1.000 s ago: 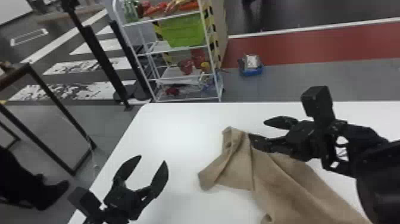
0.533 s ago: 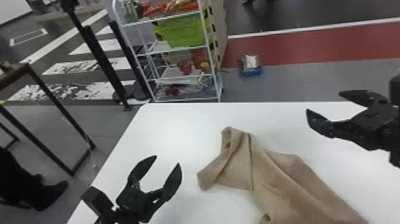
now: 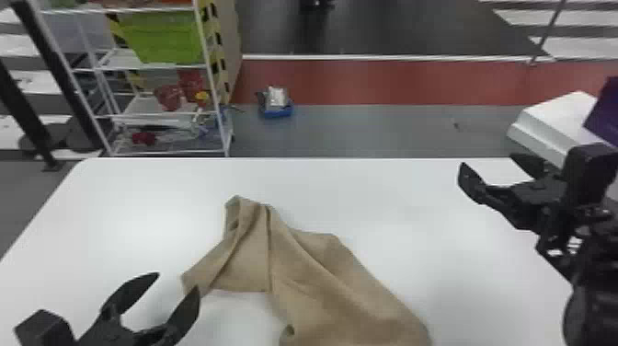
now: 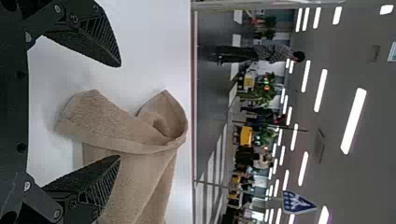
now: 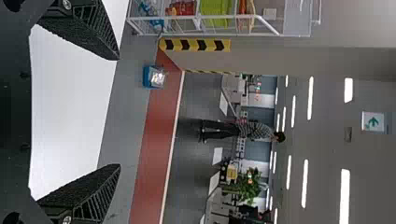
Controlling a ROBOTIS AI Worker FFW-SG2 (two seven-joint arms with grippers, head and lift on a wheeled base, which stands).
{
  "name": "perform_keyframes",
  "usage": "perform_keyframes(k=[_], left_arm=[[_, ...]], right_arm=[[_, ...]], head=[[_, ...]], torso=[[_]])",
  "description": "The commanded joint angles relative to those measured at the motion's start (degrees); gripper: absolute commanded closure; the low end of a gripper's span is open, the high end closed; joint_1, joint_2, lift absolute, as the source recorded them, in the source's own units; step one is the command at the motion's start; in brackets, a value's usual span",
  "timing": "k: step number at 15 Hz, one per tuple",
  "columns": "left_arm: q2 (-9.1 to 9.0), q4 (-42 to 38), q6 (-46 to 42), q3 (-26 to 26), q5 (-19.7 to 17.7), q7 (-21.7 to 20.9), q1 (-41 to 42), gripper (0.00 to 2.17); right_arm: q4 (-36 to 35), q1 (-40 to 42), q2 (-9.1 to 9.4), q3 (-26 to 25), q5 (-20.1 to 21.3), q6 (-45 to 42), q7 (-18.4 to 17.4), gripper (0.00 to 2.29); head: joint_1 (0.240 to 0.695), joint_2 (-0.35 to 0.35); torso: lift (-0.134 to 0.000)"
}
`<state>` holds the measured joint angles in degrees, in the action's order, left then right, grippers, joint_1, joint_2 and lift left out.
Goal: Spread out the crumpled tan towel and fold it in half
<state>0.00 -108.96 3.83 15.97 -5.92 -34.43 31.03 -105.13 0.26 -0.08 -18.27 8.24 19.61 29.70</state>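
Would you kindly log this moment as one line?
Tan towel crumpled on white table; left gripper open near towel; right gripper open away from towel

Has a black left gripper (image 3: 177,281) and right gripper (image 3: 487,160), with tapered fingers (image 4: 88,39), grainy on the inner faces, slant-ribbed along the sides. Shows pale round screws (image 4: 27,185), boxy blocks (image 3: 591,168), a bulky black right arm (image 3: 593,294).

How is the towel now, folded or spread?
Neither: the towel lies crumpled on the table, with wrinkles and a turned-over corner.
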Motion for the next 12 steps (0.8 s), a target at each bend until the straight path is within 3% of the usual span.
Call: perform_keyframes(k=[1, 3, 8, 12], left_arm=[[-0.15, -1.3, 5.5, -1.6, 1.4, 0.2, 0.2, 0.21], [-0.15, -1.3, 5.6, -3.3, 2.9, 1.6, 0.2, 0.21], [-0.15, -1.4, 3.2, -7.4, 5.6, 6.4, 0.1, 0.21], [-0.15, 0.1, -0.2, -9.3, 10.7, 11.1, -0.6, 0.26]], right_arm=[[0.9, -0.5, 0.14, -5.5, -2.8, 0.2, 0.0, 0.06], [1.5, -0.7, 0.14, -8.1, -4.1, 1.1, -0.2, 0.06], [4.1, -0.4, 0.14, -10.6, -8.6, 3.7, 0.0, 0.06], [4.3, 0.0, 0.14, -10.6, -9.2, 3.9, 0.4, 0.06]], head=[[0.695, -0.048], [0.695, -0.126], [0.695, -0.215], [0.695, -0.222]], torso=[[-0.124], [-0.124], [-0.124], [-0.124]])
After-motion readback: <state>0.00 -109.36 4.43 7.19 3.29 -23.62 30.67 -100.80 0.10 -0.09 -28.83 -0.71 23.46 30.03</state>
